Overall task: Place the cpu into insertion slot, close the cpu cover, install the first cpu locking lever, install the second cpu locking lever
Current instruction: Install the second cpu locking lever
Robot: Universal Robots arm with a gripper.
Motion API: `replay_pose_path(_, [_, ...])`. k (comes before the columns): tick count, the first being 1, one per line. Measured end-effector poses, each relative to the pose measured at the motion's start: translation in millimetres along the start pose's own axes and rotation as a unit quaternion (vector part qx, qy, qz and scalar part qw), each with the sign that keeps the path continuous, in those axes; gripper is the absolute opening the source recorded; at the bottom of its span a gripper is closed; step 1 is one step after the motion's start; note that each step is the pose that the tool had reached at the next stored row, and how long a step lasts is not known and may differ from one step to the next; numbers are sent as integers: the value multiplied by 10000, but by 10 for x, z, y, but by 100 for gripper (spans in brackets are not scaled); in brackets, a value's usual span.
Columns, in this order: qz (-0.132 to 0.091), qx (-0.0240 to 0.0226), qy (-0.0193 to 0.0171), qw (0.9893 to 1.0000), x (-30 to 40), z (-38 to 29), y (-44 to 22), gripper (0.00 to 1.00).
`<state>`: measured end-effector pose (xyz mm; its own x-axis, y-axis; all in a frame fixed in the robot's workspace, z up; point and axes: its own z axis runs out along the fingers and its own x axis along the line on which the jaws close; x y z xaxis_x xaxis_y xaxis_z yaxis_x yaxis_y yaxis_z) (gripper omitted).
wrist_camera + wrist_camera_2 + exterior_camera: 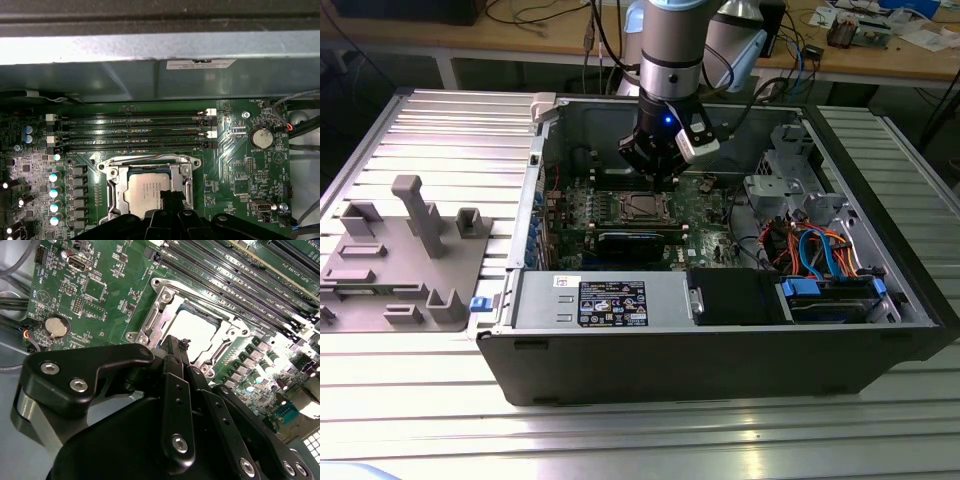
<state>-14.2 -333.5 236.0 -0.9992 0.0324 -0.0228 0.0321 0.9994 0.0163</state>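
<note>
The cpu [145,192] lies flat in the insertion slot [642,207] on the green motherboard, its pale top also showing in the second wrist view [197,327]. The cpu cover [113,189], a silvery metal frame, lies down around the chip in both wrist views [159,307]. A thin wire lever [135,159] runs along one edge of the frame. My gripper [655,178] hangs just above the slot, over one edge of the chip. Its black fingers stand together in both wrist views [176,346] [170,196], with nothing held between them.
The motherboard sits deep in an open computer case [720,350] with metal walls all round. Long memory slots [135,132] run beside the socket, and a row of capacitors [52,192] lines another side. Cables and a drive cage [820,260] fill the exterior view's right. A grey fixture tray [400,260] lies outside the case.
</note>
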Motion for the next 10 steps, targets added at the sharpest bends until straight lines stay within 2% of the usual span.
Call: replay_pose_path(10, [1, 0, 0, 10000, -2, 4, -84, 11])
